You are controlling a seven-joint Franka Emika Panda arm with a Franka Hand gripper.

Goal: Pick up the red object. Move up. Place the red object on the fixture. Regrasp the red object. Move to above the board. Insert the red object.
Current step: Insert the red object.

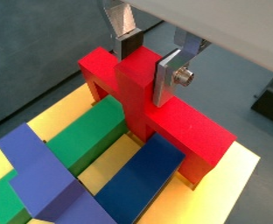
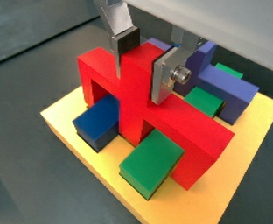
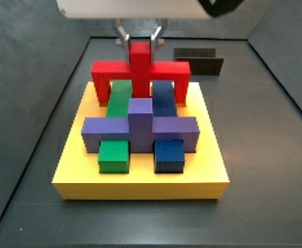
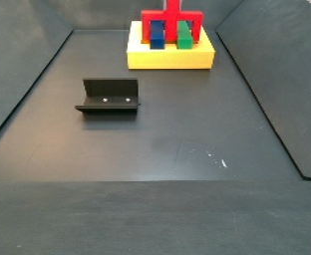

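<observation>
Gripper (image 3: 140, 41) at the top centre of a side view, pointing straight down from the pale wrist housing. Two flat silver fingers (image 1: 170, 74) upright and parallel, clamped on the raised tab of the red object (image 1: 150, 105) in both wrist views. Out of frame elsewhere.

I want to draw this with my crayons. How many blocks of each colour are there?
Red block: 1, gripped in the jaws of the gripper on the board
Green bar: 1, apparently running under the purple
Blue bar: 1, likewise
Purple cross: 1
Total: 4
</observation>
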